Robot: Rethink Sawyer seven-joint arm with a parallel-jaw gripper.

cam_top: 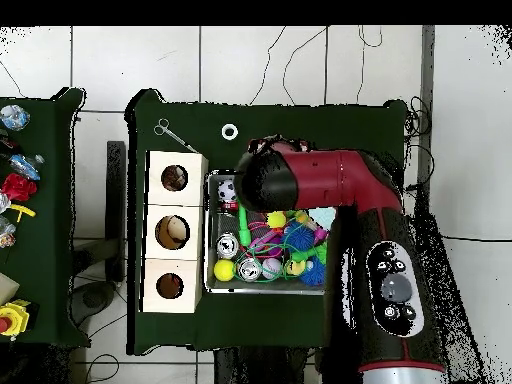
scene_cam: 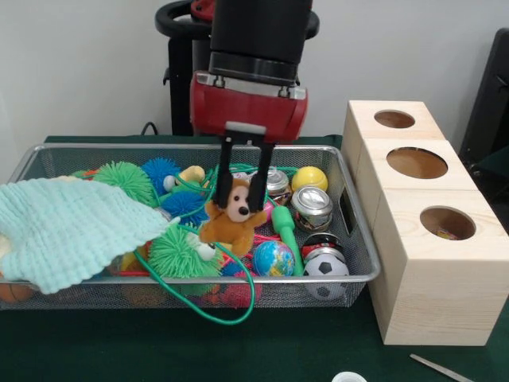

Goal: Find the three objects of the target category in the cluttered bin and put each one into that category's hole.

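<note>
- Where the front view's centre is filled by the red and black arm (scene_cam: 254, 72), it comes down from the top edge over the wire bin (scene_cam: 354, 239); in the overhead view the same arm (cam_top: 385, 270) sweeps up from the lower right and hides much of the bin.
- The wooden box (scene_cam: 421, 263) stands at the right of the front view, just beside the bin, with three round holes in its top (one behind another); the nearest hole (scene_cam: 448, 222) shows something small and coloured inside.
- A pale green knitted cloth (scene_cam: 71, 227) covers the bin's left end and droops over its front rim.
- The gripper (scene_cam: 242, 208) hangs mid-frame, its two black fingers (scene_cam: 225, 171) closed narrowly around the head of a brown stuffed toy dog (scene_cam: 229, 219), which sits upright above the clutter in the bin's middle.
- Spiky green balls (scene_cam: 126, 179) and blue ones (scene_cam: 161, 171) crowd the bin left of the dog.
- Two metal cans (scene_cam: 312, 208) stand right of the dog.
- Small balls lie toward the bin's right: a yellow one (scene_cam: 309, 178), a globe-patterned one (scene_cam: 273, 259), a soccer ball (scene_cam: 324, 270).
- A green cord (scene_cam: 207, 306) loops out over the front rim.
</note>
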